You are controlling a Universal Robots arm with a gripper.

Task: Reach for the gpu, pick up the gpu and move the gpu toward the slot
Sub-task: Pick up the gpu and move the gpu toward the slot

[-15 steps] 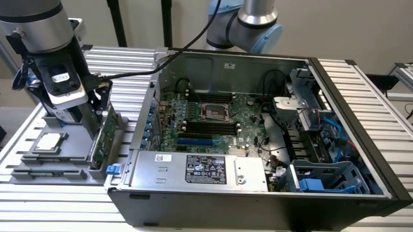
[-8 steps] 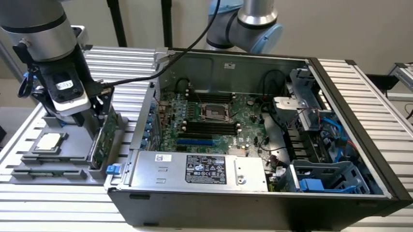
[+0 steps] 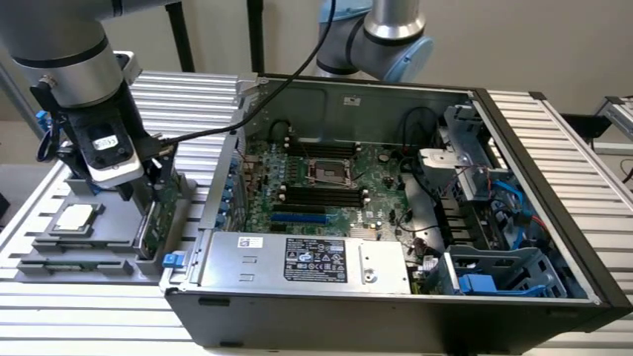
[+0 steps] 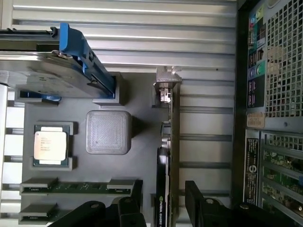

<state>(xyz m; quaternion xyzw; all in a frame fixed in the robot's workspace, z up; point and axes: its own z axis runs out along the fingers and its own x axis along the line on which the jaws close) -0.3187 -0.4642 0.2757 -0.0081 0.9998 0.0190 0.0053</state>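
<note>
The gpu (image 4: 168, 142) stands on its edge in a holder of the grey parts tray (image 4: 142, 118), its silver bracket (image 4: 166, 82) at one end. In the exterior view the green card (image 3: 161, 215) sits at the tray's right side, just outside the computer case. My gripper (image 4: 165, 208) is open and straddles the card, one black finger (image 4: 135, 205) on each side with a small gap to the board. From the exterior camera the gripper (image 3: 148, 191) hangs right over the card. The blue slot (image 3: 299, 219) lies on the motherboard inside the open case.
On the tray are a square CPU chip (image 4: 49, 145), a hard drive with blue rails (image 4: 61, 71), memory sticks (image 4: 71, 186) and a grey square block (image 4: 108, 132). The case wall (image 3: 213, 222) rises right beside the card. A second arm (image 3: 381, 44) stands behind the case.
</note>
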